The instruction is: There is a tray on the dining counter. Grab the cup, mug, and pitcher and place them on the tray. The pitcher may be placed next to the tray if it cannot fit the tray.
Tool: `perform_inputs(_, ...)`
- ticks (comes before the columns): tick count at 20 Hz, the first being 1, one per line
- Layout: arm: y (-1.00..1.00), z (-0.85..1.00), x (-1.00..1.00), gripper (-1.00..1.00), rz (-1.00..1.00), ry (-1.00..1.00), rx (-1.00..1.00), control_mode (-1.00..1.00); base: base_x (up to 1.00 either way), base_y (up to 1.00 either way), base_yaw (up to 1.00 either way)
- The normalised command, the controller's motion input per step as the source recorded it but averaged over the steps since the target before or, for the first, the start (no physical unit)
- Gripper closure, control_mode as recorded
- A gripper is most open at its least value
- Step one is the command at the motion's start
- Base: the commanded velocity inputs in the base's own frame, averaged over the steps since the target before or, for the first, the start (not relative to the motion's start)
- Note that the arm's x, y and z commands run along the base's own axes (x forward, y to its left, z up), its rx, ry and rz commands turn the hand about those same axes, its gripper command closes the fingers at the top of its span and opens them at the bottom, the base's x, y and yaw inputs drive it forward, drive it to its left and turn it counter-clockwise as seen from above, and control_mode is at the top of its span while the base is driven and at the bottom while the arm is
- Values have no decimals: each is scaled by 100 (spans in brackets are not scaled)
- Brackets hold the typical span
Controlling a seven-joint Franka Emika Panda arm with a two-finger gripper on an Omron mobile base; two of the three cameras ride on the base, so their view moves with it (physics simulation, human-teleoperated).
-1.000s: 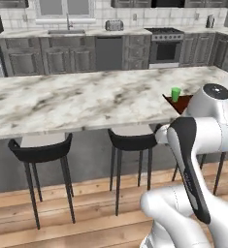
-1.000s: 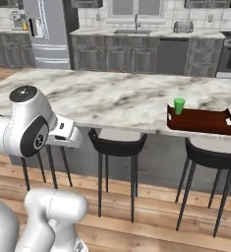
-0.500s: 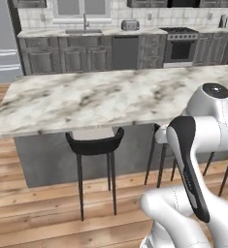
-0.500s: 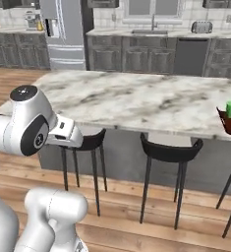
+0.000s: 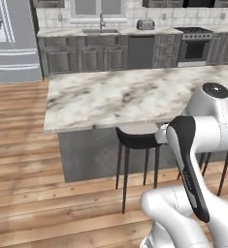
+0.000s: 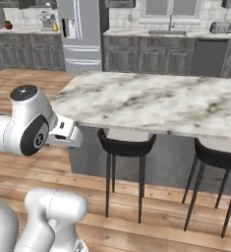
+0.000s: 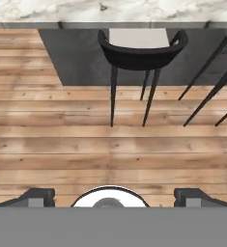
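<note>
Two dark fingertips (image 7: 35,197) mark the jaws (image 7: 113,198) standing wide apart with nothing between them, aimed down at the wooden floor (image 7: 86,149). Ahead stands a black stool (image 7: 141,50) tucked under the marble counter (image 5: 135,94).

The white arm (image 5: 198,145) is folded up close over its base, elbow joint raised high and the forearm angled back down. In the hand view the gripper (image 7: 113,195) points downward with its two dark fingertips (image 7: 36,195) spread wide apart, holding nothing between them.
</note>
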Motion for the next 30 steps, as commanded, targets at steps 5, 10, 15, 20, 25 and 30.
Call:
perform_inputs(5,0,0,0,-100,0,0,0,100,0,100,0)
perform_inputs(10,0,0,0,-100,0,0,0,100,3,100,0)
perform_inputs(15,0,0,0,-100,0,0,0,100,34,100,0)
perform_inputs(20,0,0,0,-100,0,0,0,100,76,100,0)
perform_inputs(25,0,0,0,-100,0,0,0,100,99,100,0)
perform_inputs(30,0,0,0,-100,0,0,0,100,100,100,0)
